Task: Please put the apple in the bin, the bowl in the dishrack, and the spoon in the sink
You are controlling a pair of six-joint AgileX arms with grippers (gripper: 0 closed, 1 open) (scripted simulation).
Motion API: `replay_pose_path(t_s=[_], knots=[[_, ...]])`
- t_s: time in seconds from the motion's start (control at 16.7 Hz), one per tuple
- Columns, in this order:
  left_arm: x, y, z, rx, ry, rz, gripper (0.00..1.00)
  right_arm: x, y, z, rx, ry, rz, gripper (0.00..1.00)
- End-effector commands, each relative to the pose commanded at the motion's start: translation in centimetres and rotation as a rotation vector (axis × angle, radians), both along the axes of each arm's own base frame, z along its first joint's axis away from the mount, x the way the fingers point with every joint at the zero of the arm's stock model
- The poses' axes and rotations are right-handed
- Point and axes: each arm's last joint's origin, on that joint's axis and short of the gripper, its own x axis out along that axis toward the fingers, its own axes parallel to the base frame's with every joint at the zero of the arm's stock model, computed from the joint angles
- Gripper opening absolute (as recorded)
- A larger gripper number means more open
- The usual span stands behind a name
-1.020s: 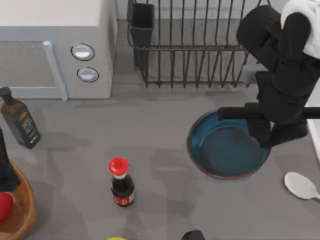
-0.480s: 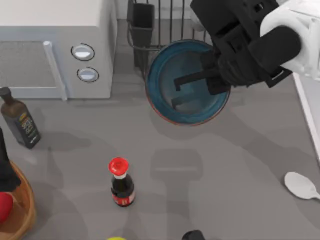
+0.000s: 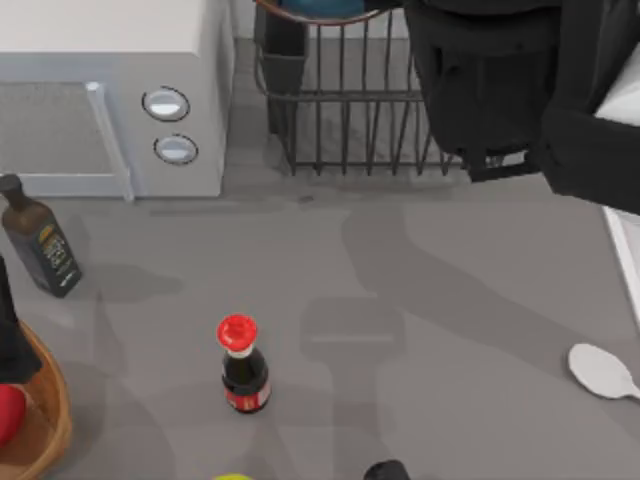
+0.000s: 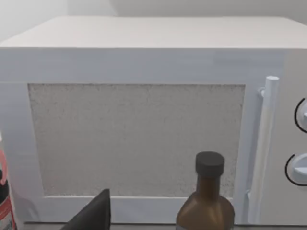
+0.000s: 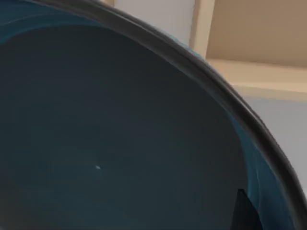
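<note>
At twelve o'clock over the dishrack (image 3: 370,110), the right arm carries the bowl (image 3: 322,8); finger state cannot be told; releasing it tilted could likely let it roll off the upright bars.

Glossy white spoon (image 3: 601,370), wooden bin (image 3: 45,420), bowl (image 5: 120,143) perhaps glazed

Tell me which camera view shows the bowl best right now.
The right wrist view: the blue bowl fills most of that picture, its dark inside and rim close up. The top view catches just a sliver of its rim at the picture's upper edge, above the dishrack. The left wrist view faces the microwave.
</note>
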Motion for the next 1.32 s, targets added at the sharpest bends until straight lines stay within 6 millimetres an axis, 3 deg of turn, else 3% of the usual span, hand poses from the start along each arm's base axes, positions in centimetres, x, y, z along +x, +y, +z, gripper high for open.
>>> replay_pose_path(t_s=[0.24,0.54,0.66,0.84,1.02,1.32], knots=[[0.0,0.0,0.0,0.000,0.000,0.000,1.00,-2.4,-0.7,2.8,0.084,-0.101,-0.045,0.00],[0.0,0.0,0.0,0.000,0.000,0.000,1.00,-2.2,-0.6,2.7,0.084,-0.101,-0.048,0.00],[0.0,0.0,0.0,0.000,0.000,0.000,1.00,-1.1,0.0,1.9,0.082,-0.099,-0.046,0.00],[0.0,0.0,0.0,0.000,0.000,0.000,1.00,2.8,1.7,-1.4,0.076,-0.094,-0.044,0.00],[0.0,0.0,0.0,0.000,0.000,0.000,1.00,8.3,2.7,-6.5,0.082,-0.100,-0.044,0.00],[0.0,0.0,0.0,0.000,0.000,0.000,1.00,15.9,0.4,-15.0,0.090,-0.109,-0.045,0.00]])
